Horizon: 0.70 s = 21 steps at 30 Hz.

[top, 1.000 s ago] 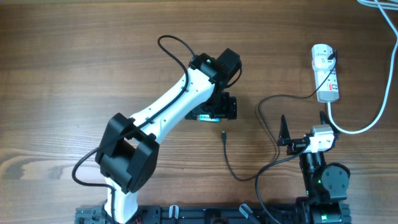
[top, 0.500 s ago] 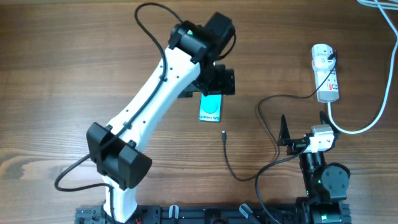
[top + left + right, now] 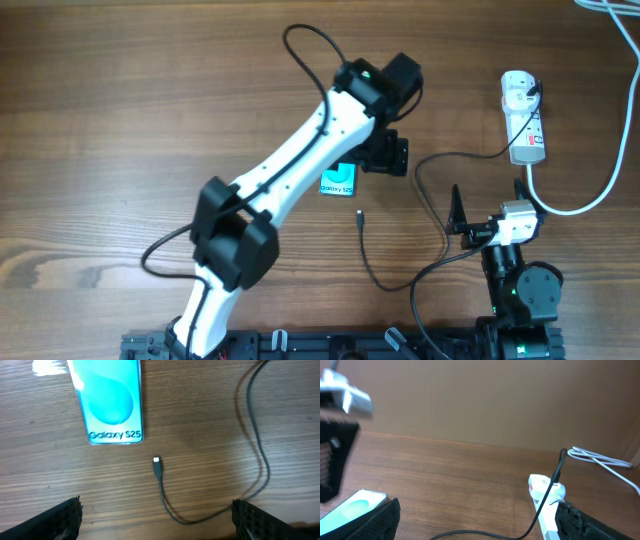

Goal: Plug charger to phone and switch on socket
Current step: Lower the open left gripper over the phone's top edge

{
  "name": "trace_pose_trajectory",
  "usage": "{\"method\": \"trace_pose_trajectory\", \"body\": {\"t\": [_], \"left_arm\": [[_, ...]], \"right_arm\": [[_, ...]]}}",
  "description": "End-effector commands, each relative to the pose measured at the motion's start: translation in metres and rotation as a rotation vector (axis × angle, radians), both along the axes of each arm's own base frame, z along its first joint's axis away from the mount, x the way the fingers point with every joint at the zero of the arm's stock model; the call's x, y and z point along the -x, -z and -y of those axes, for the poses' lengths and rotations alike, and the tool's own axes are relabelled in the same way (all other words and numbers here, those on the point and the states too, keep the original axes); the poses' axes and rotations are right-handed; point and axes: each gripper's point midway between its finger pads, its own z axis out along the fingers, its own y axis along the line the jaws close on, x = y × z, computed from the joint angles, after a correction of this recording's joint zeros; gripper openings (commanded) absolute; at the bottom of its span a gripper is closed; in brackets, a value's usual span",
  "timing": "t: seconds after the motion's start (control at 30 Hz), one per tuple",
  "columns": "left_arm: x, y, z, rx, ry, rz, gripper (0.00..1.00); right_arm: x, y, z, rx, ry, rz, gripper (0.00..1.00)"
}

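Observation:
The phone [image 3: 338,181] lies flat on the table with its turquoise screen up, its far end hidden under my left arm. It also shows in the left wrist view [image 3: 114,402] and the right wrist view [image 3: 351,505]. The charger's connector tip [image 3: 358,214] lies free just right of the phone's text end, clear in the left wrist view [image 3: 157,463]. Its thin black cable curves away to the socket [image 3: 524,120], which shows in the right wrist view [image 3: 547,500]. My left gripper [image 3: 386,156] [image 3: 157,525] hovers open and empty above the tip. My right gripper [image 3: 487,205] [image 3: 480,527] is open and empty.
A thick white lead [image 3: 600,190] loops from the socket off the table's back right; it shows in the right wrist view [image 3: 600,459]. The black cable's loop [image 3: 425,170] lies between phone and socket. Arm bases stand at the front edge.
My left arm swung back and left, uncovering the phone, then swung right; its gripper now sits right of the phone. The phone, cable and right arm stayed put.

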Motion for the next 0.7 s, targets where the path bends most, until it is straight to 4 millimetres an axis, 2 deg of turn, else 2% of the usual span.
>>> {"method": "trace_pose_trajectory", "body": {"t": [0.0,0.3,0.67], "left_arm": [[-0.006,0.021,0.006,-0.020,0.012,-0.006,1.00],[-0.018,0.042,0.018,-0.001,0.009,0.013,1.00],[-0.025,0.045,0.025,0.023,-0.043,0.035,1.00]], "right_arm": [[0.000,-0.001,-0.002,0.008,-0.013,0.006,1.00],[0.000,-0.001,-0.002,0.009,-0.013,0.006,1.00],[0.000,-0.001,-0.002,0.008,-0.013,0.006,1.00]]}}
